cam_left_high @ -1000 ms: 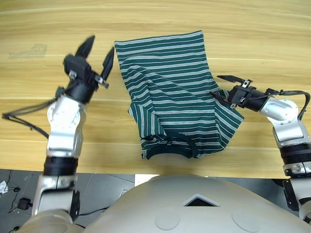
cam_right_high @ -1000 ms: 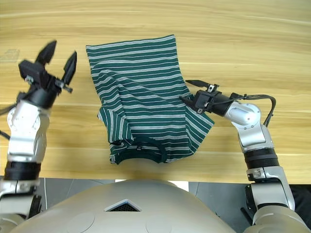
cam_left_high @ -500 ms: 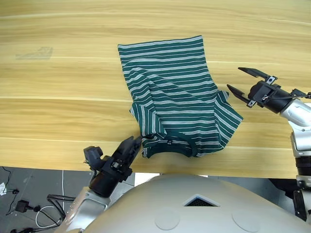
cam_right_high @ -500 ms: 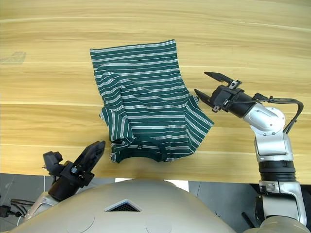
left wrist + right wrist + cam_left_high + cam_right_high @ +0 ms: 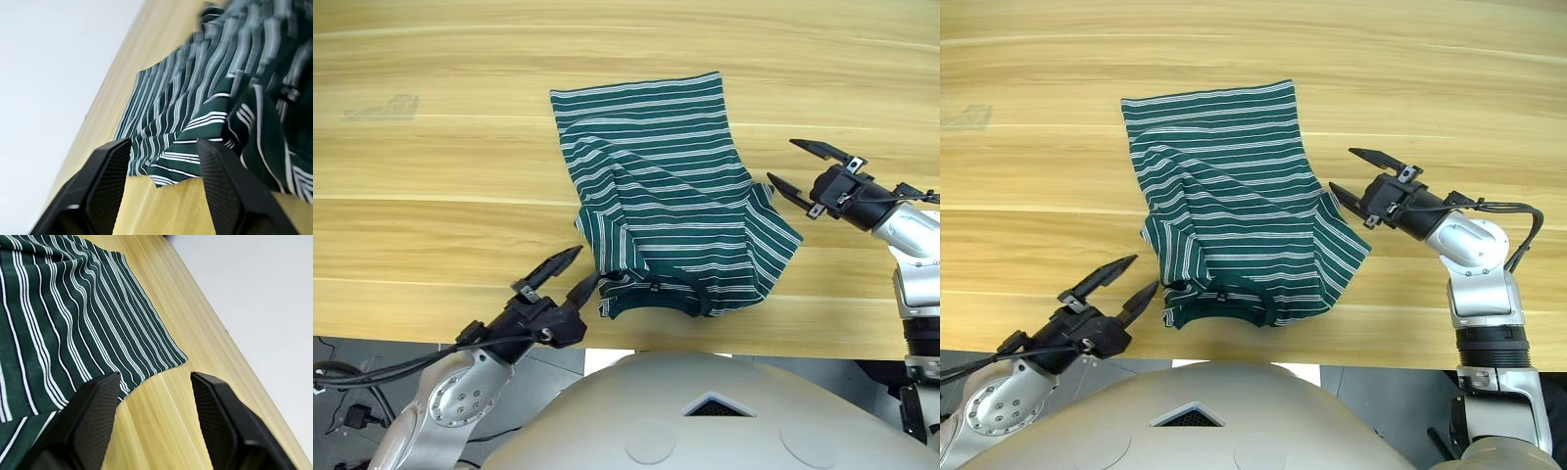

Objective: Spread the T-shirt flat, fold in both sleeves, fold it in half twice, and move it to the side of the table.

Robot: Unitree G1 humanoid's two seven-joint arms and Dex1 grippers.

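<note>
A dark green T-shirt [image 5: 661,176] with white stripes lies wrinkled on the wooden table [image 5: 431,196], hem at the far side, collar [image 5: 656,294] by the near edge. Its right sleeve [image 5: 773,230] sticks out; the left side is bunched inward. My left gripper [image 5: 587,264] is open just left of the collar corner, over the near table edge, not touching cloth. In the left wrist view its fingers [image 5: 105,186] frame the shirt's edge [image 5: 166,171]. My right gripper [image 5: 781,161] is open just right of the right sleeve, holding nothing; the right wrist view shows the shirt [image 5: 58,308] ahead of it.
The table's near edge [image 5: 431,333] runs just behind the left gripper, with floor and cables [image 5: 352,411] below it. Bare wood stretches to the left, right and far side of the shirt.
The left arm went from raised at the shirt's far left down to the collar corner. The right gripper drew back off the sleeve.
</note>
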